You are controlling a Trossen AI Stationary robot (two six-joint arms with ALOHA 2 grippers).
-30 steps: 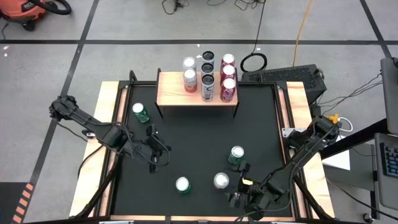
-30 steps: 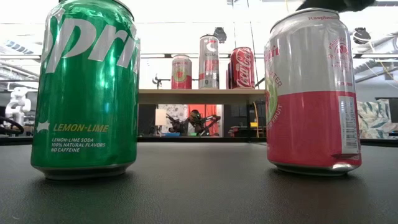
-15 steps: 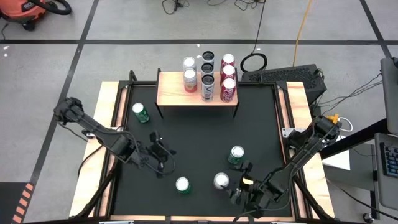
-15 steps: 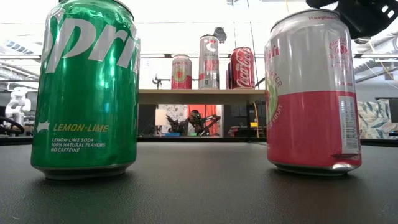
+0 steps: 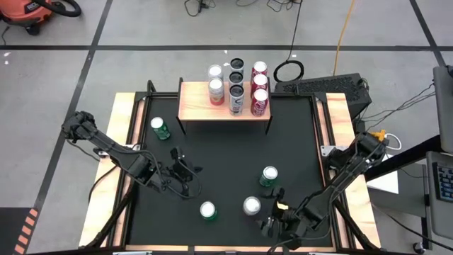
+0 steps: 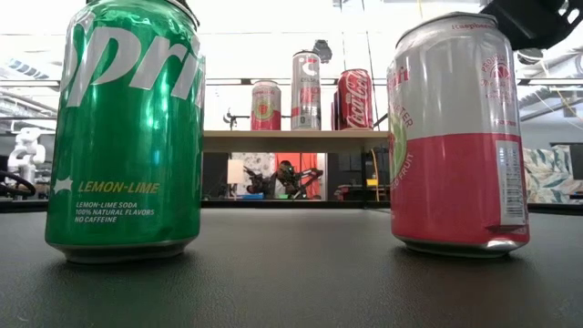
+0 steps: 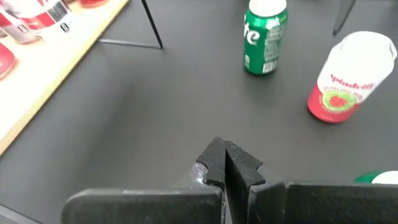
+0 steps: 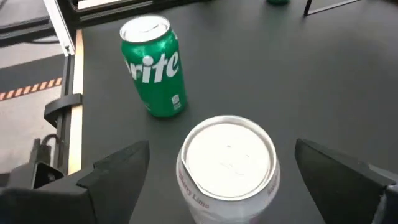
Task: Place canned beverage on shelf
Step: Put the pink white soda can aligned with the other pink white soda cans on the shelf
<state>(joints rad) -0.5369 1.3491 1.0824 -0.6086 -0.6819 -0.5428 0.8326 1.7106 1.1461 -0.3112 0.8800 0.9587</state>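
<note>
- The right gripper [image 8: 227, 180] is hanging wide open at the tabletop's six o'clock edge, its two dark fingers [image 8: 118, 171] flanking a pink-and-white sparkling-water can [image 8: 227, 165] without touching it.
- In the high view that same can [image 5: 252, 206] is standing upright toward five o'clock of the black tabletop [image 5: 226, 156], with the right gripper [image 5: 272, 212] just beside it.
- It is showing a silver lid with the pull tab intact, a white upper band and a raspberry-pink lower half; the low view has it looming large at the right [image 6: 455, 137].
- Judging by its look, this is a sealed thin-walled aluminium can: fairly weighty if full, rigid enough for a firm squeeze, but smooth and slippery, and easy to dent.
- The sensible hold looks like mid-body, fingers on opposite sides of the cylinder below the rim, keeping it upright.
- A green Sprite can [image 8: 155, 65] is standing close by at about seven o'clock of the tabletop, so the closing fingers are needing a clean line past it.
- Another green can [image 5: 269, 176] is sitting just beyond the pink can, and a third [image 5: 160, 128] is waiting near ten o'clock.
- The shelf [image 5: 225, 106], pale wood on thin black legs, is at twelve o'clock, already carrying rows of cans from just left of its middle to its right end; only its left end is bare.
- The left gripper [image 7: 225, 163] is pinched shut and empty, hovering over the tabletop around eight o'clock.
</note>
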